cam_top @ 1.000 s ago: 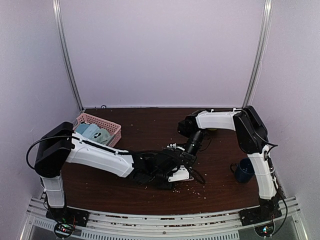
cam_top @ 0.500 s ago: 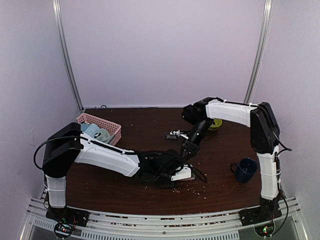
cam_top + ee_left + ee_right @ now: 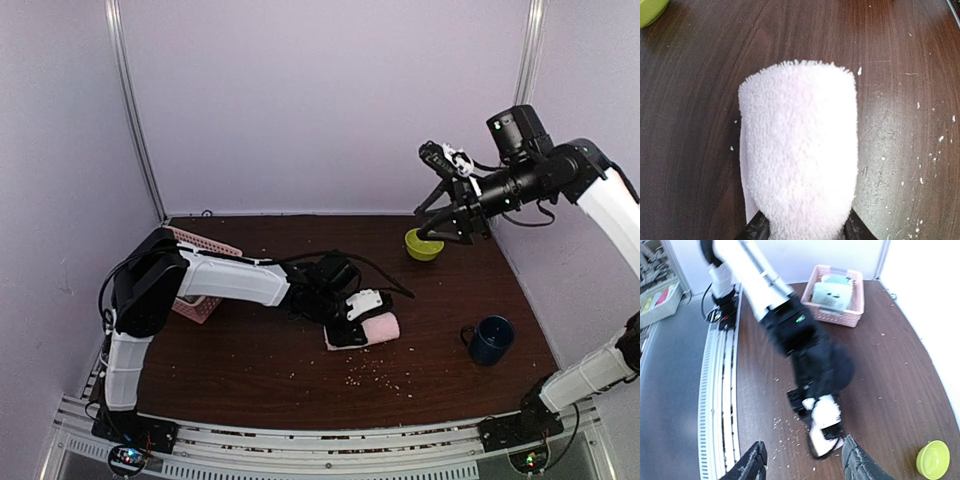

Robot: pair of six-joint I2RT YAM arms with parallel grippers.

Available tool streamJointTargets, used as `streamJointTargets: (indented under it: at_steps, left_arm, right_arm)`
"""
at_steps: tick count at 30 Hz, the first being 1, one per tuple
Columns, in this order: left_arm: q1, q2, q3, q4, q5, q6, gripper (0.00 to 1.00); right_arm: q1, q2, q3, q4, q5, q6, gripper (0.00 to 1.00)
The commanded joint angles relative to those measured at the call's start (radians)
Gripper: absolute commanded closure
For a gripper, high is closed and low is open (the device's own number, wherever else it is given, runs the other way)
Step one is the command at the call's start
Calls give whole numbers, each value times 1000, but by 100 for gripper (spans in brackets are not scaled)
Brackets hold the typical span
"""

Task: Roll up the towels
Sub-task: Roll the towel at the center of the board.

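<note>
The left pincer (image 3: 802, 231) clamps the rolled pink towel (image 3: 797, 150) on the worktop (image 3: 900, 75); the right pincer (image 3: 802, 465) hangs high, jaws apart, empty. With only 1 grip, releasing may let the roll unwind.

The pale pink towel (image 3: 378, 327) is rolled into a fluffy cylinder. It lies on its side on the dark counter (image 3: 250, 370), just below the top view's centre, one end gripped by the left pincer (image 3: 802, 231).

The fingers (image 3: 756, 230) of the left gripper (image 3: 802, 232) are black; between them the towel (image 3: 797, 150) is pale pink; beyond their tips the table (image 3: 900, 75) is dark brown wood grain, speckled white; bowl (image 3: 424, 244) lime green, mug (image 3: 491, 340) navy, latticed basket (image 3: 836, 319) pink
</note>
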State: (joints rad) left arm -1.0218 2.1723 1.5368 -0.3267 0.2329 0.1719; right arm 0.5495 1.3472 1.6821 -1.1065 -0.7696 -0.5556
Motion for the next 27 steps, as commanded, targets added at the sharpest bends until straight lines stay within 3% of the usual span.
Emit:
streamJointTargets:
  at_steps: [1,8,14,16,27]
  left_arm:
    - [13,94,-25,-179,138,-56,57]
    - [49,135,6,-207,265,-65,58]
    - [86,169,29,-239,358,-92,60]
    - [95,170,34,-240,387,-95,60]
    - [117,185,59,-278,422,-65,60]
  right_arm:
    - [47,-46,-248,52,80,-80,46]
    - [144,-118,-531,132,262,-157,51]
    - [271,-109,-680,301,421,-171,51]
    - [294,-88,-726,427,491,-144,48]
    - [306,142,-737,665,627,-245,45]
